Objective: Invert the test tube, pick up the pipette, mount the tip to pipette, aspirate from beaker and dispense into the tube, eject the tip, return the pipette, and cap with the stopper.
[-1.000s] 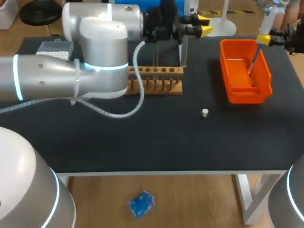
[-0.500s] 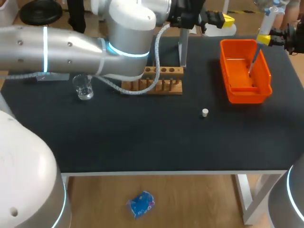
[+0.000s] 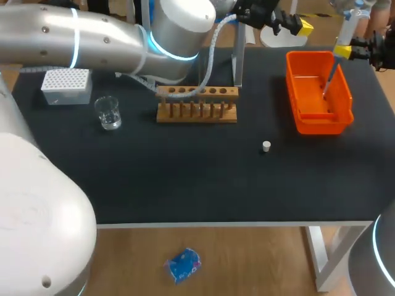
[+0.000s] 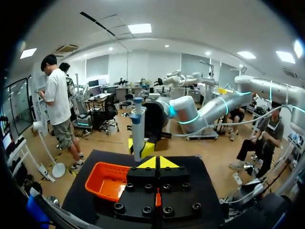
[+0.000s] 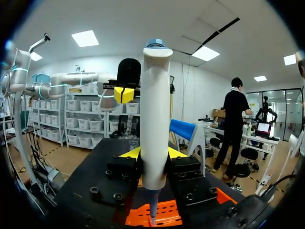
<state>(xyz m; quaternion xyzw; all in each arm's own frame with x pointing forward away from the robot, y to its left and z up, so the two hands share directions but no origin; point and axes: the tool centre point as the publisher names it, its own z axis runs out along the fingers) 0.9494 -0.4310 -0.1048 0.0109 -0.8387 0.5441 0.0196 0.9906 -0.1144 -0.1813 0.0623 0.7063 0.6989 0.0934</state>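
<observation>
Over the table (image 3: 185, 185), a pipette (image 5: 155, 119) is pinched by the right gripper (image 5: 152, 153) above an orange bin (image 3: 295, 92). The left gripper (image 4: 158, 162) is pressed together.

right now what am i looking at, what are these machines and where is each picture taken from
Two robot arms work at a black table. One picture looks down from above and behind them; the other two come from a camera on each wrist. On the table: a wooden tube rack, a glass beaker, a white tip box, a small stopper and an orange bin. The right gripper holds a pipette over the bin. The left gripper is shut and empty, near the table's far edge.
</observation>
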